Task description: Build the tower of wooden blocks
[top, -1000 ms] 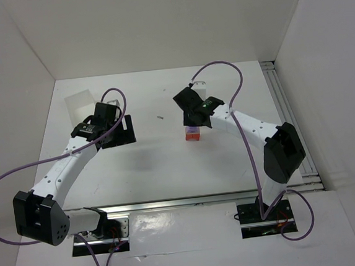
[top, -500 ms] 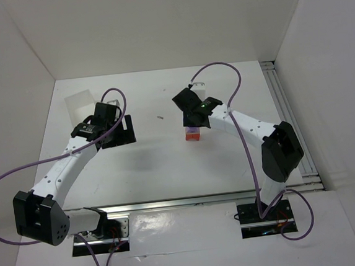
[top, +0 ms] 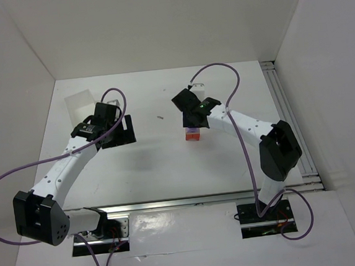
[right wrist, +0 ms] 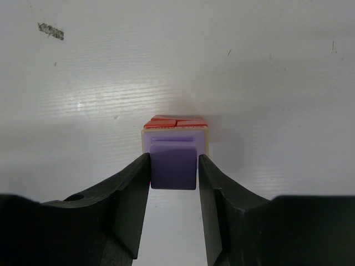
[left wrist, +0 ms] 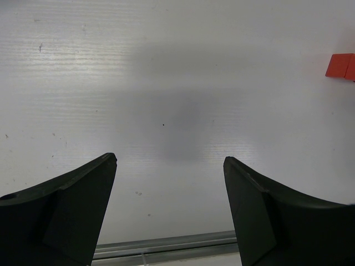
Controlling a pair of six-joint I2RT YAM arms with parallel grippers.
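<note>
The wood block tower (top: 192, 133) stands mid-table: red-orange cubes (right wrist: 175, 122) at the base, a pale tan-edged layer (right wrist: 145, 138) above them. My right gripper (right wrist: 174, 162) is over it, opening around a lilac cube (right wrist: 173, 173) that sits at the top of the stack; the left finger touches the cube and the right finger is a hair off it. In the top view the right gripper (top: 193, 123) hides the tower's top. My left gripper (left wrist: 169, 166) is open and empty over bare table, left of the tower (left wrist: 339, 65); it also shows in the top view (top: 118, 133).
A translucent white plastic box (top: 78, 104) stands at the back left, behind the left gripper. A tiny dark speck (top: 160, 117) lies on the table between the arms, also in the right wrist view (right wrist: 50, 31). White walls enclose the table.
The right arm has shifted slightly left over the tower, still at the lilac cube. The left arm has not moved.
</note>
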